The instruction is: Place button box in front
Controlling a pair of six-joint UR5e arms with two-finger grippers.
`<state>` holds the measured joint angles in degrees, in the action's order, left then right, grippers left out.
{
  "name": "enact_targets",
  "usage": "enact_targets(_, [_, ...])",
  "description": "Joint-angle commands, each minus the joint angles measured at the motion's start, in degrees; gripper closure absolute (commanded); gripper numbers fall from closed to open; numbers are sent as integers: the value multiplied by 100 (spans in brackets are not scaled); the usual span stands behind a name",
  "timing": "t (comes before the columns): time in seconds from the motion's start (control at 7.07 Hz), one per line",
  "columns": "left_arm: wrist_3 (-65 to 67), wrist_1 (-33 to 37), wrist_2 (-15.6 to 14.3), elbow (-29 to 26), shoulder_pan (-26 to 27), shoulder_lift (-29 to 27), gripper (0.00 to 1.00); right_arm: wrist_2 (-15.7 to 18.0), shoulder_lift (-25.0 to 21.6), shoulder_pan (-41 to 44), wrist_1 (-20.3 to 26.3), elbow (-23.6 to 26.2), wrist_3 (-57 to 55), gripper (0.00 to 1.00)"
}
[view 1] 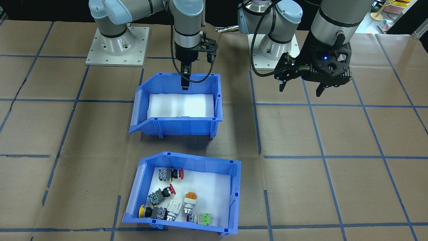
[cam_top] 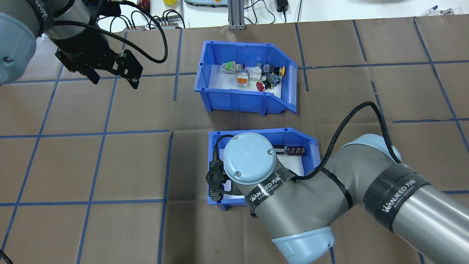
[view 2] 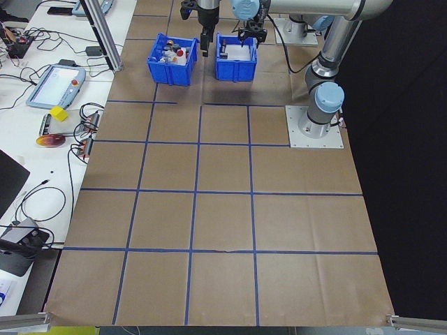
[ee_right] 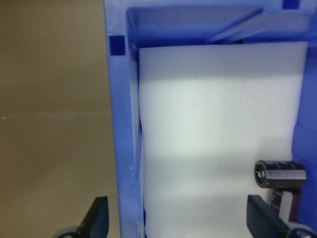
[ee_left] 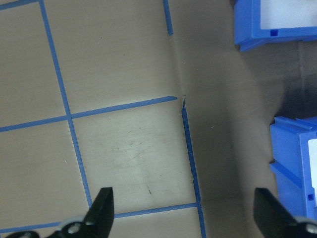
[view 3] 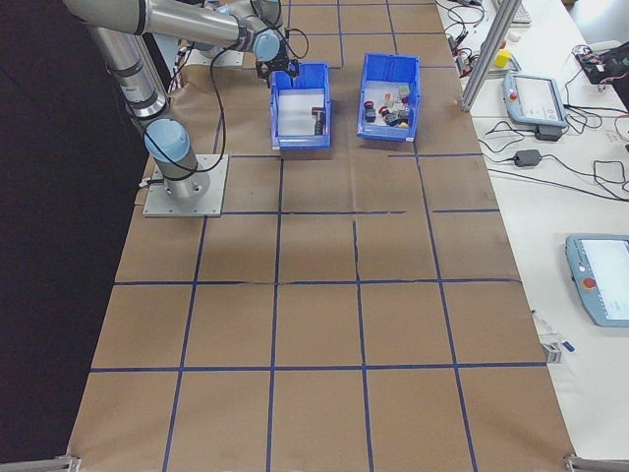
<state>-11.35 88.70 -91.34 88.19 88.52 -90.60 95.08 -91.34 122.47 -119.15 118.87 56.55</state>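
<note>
The button box (view 1: 200, 164) (cam_top: 238, 101) is a blue bin with a white liner holding several push-buttons (view 1: 170, 190) with red, yellow, orange and green caps. It stands on the table's far side from the robot. A second blue bin (view 1: 180, 125) (ee_right: 121, 124) sits between it and the robot and holds black cylindrical parts (ee_right: 280, 174). My right gripper (view 1: 184, 83) (ee_right: 178, 220) is open over this nearer bin, one finger outside its wall and one inside. My left gripper (view 1: 301, 91) (cam_top: 114, 83) (ee_left: 185, 213) hangs open and empty above bare table, well to the side of both bins.
Brown paper with a blue tape grid covers the table (view 1: 334, 187). The arms' base plates (view 1: 117, 47) are at the robot's edge. Beyond the far edge are a teach pendant (view 2: 59, 80), cables and an aluminium post (cam_top: 234, 14). Blue bin corners (ee_left: 297, 163) show at the left wrist view's right edge.
</note>
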Motion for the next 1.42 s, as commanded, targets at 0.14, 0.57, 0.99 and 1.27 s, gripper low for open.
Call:
enact_targets(0.14, [28,33,-7,-38,7,15,0,19,-410,-861,1696,-1003,5,0])
enact_targets(0.57, [1,68,-7,49,7,121,0,-51,-437,-2390,1631,-1549,-326,0])
enact_targets(0.99, [1,42,-7,32,7,104,0,-34,-385,-2974,1815,-1911,-2561,0])
enact_targets(1.27, [1,51,-7,-12,7,78,0,-60,-219,-3001,2445,-2357,-4852,0])
